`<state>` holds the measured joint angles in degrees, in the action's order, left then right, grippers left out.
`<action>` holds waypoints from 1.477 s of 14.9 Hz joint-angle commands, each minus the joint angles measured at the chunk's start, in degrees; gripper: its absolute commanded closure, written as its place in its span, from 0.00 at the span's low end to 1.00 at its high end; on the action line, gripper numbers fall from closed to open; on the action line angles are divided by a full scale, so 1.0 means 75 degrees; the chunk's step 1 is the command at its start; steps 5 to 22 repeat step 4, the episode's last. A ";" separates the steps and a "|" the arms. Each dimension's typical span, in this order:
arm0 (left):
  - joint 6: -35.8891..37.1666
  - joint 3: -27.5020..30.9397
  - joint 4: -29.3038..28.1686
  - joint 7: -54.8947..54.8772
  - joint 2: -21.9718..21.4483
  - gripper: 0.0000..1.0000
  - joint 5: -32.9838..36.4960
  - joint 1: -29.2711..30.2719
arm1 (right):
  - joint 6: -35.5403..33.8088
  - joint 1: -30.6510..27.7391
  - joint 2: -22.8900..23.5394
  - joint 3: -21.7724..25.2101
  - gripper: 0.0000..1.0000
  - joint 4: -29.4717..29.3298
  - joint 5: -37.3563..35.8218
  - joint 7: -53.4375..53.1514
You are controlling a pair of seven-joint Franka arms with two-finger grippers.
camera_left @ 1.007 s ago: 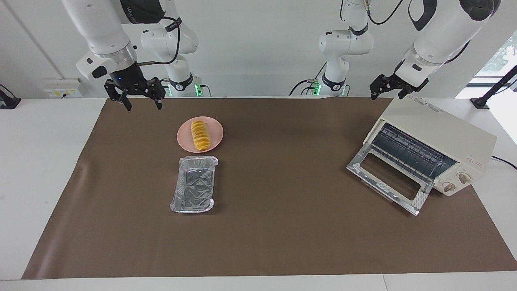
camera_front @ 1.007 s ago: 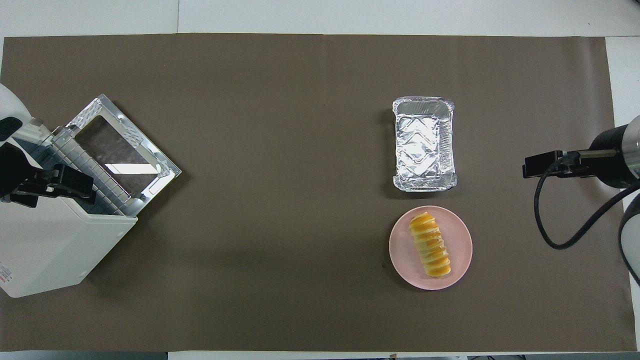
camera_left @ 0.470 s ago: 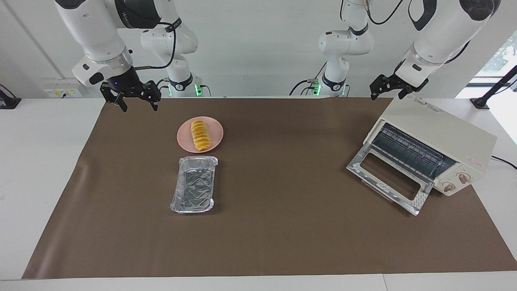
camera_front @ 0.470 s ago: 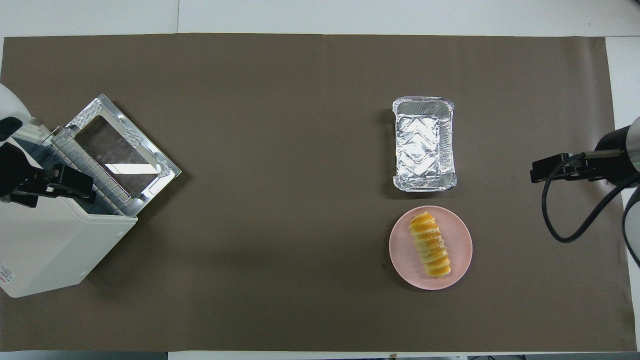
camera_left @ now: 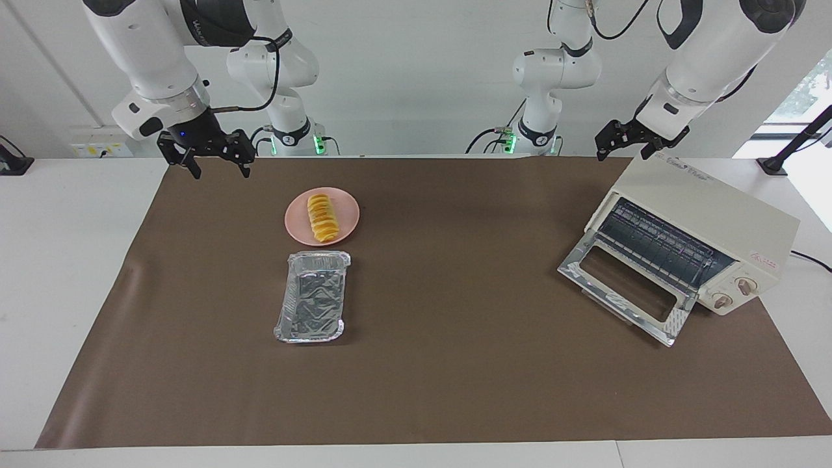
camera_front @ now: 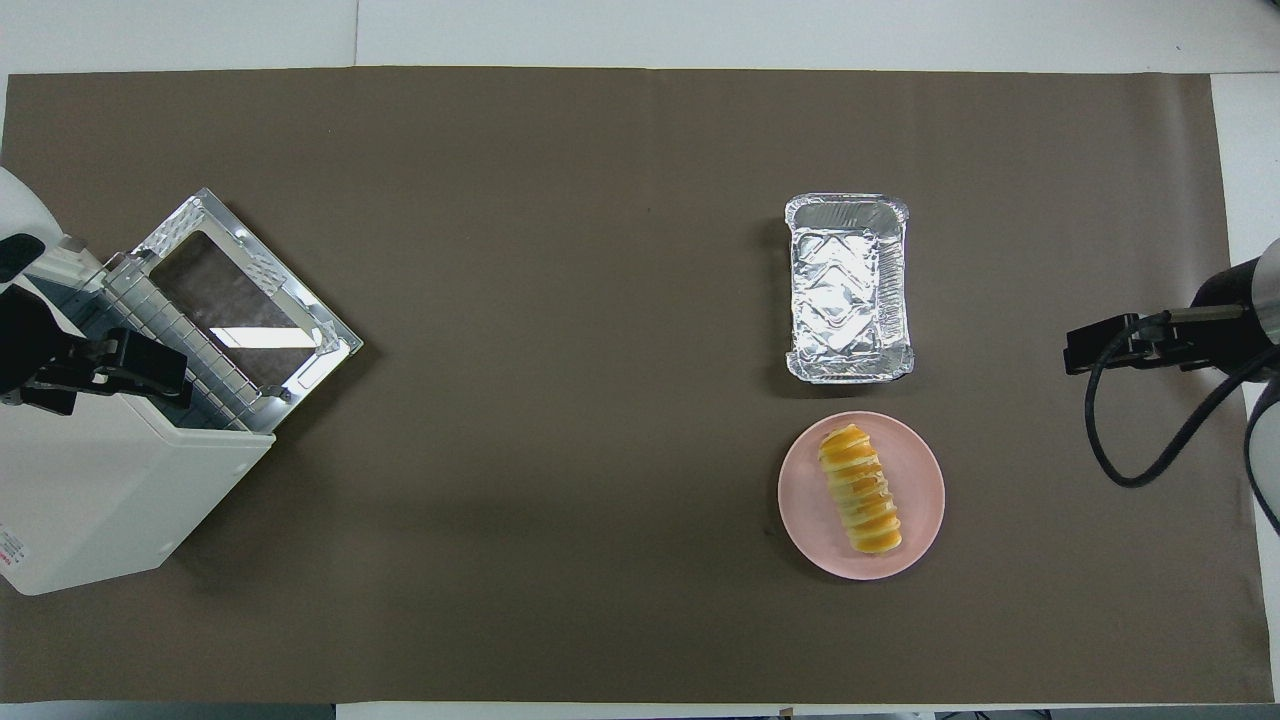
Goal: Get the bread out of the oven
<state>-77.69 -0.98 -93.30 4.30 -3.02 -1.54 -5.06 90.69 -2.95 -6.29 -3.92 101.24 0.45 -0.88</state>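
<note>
A: On the pink plate (camera_left: 346,225), toward the right arm's end of the tabletop (camera_left: 455,364) — that's where the bread (camera_left: 322,218) lies, lengthwise, nothing touching it. Foil tray (camera_left: 311,296) just beside the plate, farther from the robots, empty.

B: And the oven (camera_left: 702,224)?

A: Well apart, at the left arm's end. Door (camera_left: 623,286) dropped open, wire rack (camera_left: 656,246) bare as far as I can see. No loaf inside.

B: So which step?

A: My reading: the take-out itself is done. Bread out, plated, let go.

B: Grippers?

A: Right gripper (camera_left: 205,156) up in the air over the mat near the middle of its right-arm edge, clear of the plate; fingers (camera_left: 195,168) spread wide, holding nothing. Left gripper (camera_left: 625,140) hangs above the oven's front edge, by the open door; fingers apart too, empty.

B: Next move?

A: Little, I'd judge. Possibly shutting the door, which would fall to the left arm: come down in front of the oven, get under the door's outer rim, swing it up without shoving the oven. Otherwise both arms just park.
</note>
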 commanded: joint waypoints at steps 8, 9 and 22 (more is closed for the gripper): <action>-0.0117 -0.0021 -0.0146 -0.0034 -0.0148 0.00 0.0099 0.0030 | -0.0221 -0.0158 -0.0005 -0.0098 0.00 -0.0080 -0.0131 0.0176; -0.0117 -0.0021 -0.0146 -0.0034 -0.0148 0.00 0.0099 0.0030 | -0.0221 -0.0158 -0.0005 -0.0098 0.00 -0.0080 -0.0131 0.0176; -0.0117 -0.0021 -0.0146 -0.0034 -0.0148 0.00 0.0099 0.0030 | -0.0221 -0.0158 -0.0005 -0.0098 0.00 -0.0080 -0.0131 0.0176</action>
